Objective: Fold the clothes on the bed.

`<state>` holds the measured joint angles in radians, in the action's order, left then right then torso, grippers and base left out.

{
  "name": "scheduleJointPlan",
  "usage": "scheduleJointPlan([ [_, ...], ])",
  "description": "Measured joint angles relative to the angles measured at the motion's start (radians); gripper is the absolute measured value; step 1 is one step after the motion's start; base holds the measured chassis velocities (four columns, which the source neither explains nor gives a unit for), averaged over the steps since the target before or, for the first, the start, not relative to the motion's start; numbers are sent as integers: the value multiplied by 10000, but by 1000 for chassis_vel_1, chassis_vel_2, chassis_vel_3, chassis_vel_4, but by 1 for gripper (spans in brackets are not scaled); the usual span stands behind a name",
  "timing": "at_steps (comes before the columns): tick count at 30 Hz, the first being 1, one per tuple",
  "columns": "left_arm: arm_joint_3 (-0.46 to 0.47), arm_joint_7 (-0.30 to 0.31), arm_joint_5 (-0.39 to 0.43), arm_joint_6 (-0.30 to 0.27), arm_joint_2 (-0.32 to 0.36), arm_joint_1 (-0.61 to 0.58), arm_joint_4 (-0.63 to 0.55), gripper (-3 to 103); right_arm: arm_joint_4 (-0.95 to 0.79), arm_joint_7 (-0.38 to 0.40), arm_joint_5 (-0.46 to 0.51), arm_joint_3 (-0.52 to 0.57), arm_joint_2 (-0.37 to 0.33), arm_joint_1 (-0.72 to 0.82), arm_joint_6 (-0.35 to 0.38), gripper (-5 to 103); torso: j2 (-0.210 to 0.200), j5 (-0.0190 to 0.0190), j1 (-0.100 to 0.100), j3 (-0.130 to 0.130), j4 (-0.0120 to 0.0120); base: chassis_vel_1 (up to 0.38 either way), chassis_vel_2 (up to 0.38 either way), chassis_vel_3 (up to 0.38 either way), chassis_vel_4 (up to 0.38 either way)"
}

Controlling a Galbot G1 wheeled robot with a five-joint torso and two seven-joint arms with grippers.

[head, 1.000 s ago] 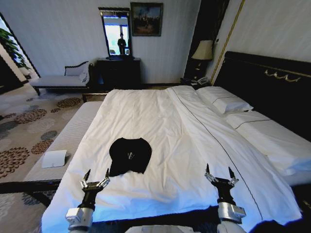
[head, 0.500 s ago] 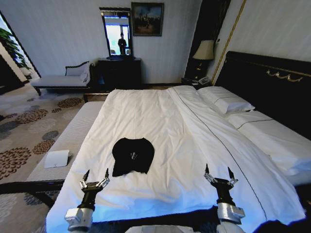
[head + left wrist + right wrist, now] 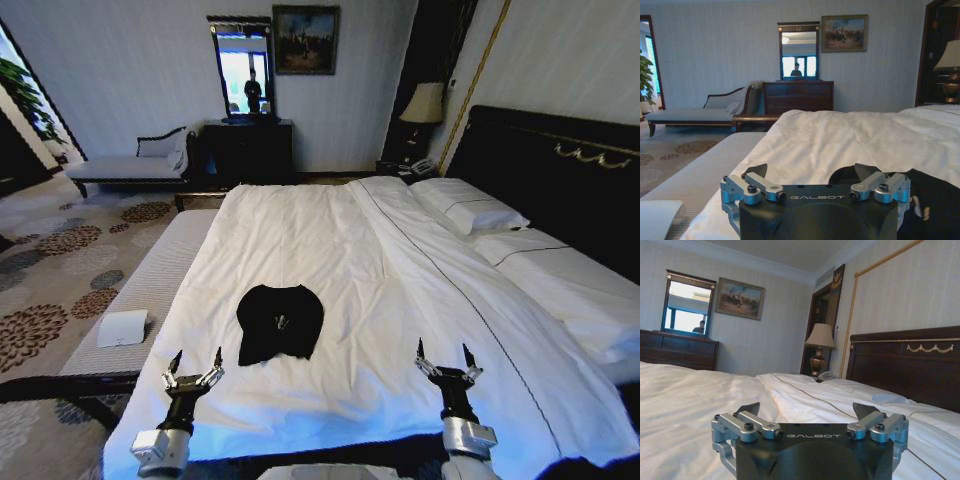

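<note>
A black T-shirt [image 3: 280, 323] lies flat on the white duvet of the bed [image 3: 380, 260], toward the near end and left of the bed's middle line, with a small bit of white lettering showing on its front. The pillows [image 3: 470, 205] sit at the far right against the dark headboard [image 3: 560, 170].

The left gripper [image 3: 193, 371] hovers above the near edge of the bed, just near and left of the T-shirt, its fingers spread apart and holding nothing. In the left wrist view the same gripper [image 3: 815, 175] points across the duvet, with the T-shirt [image 3: 935, 200] lying close beyond it.

The right gripper [image 3: 441, 362] hangs over the near right part of the bed, well apart from the T-shirt, its fingers also spread and empty.

A grey bench [image 3: 150, 285] runs along the bed's left side with a small white object [image 3: 122, 328] resting on it. A dark dresser [image 3: 248, 150] with a mirror [image 3: 242, 68] stands at the far wall, and a lamp [image 3: 424, 105] stands beside the headboard.
</note>
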<state>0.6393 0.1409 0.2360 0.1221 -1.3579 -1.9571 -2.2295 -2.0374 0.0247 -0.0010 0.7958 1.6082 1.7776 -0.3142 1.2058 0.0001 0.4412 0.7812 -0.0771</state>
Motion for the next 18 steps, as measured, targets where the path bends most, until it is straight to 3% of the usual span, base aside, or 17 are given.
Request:
scheduleJointPlan([
  [18,171,4,198,9,-95,0,38,98,56,53,-6,-42,-1,-32,-2,100,0,-2,0,0,1,31,103,-33,-95],
])
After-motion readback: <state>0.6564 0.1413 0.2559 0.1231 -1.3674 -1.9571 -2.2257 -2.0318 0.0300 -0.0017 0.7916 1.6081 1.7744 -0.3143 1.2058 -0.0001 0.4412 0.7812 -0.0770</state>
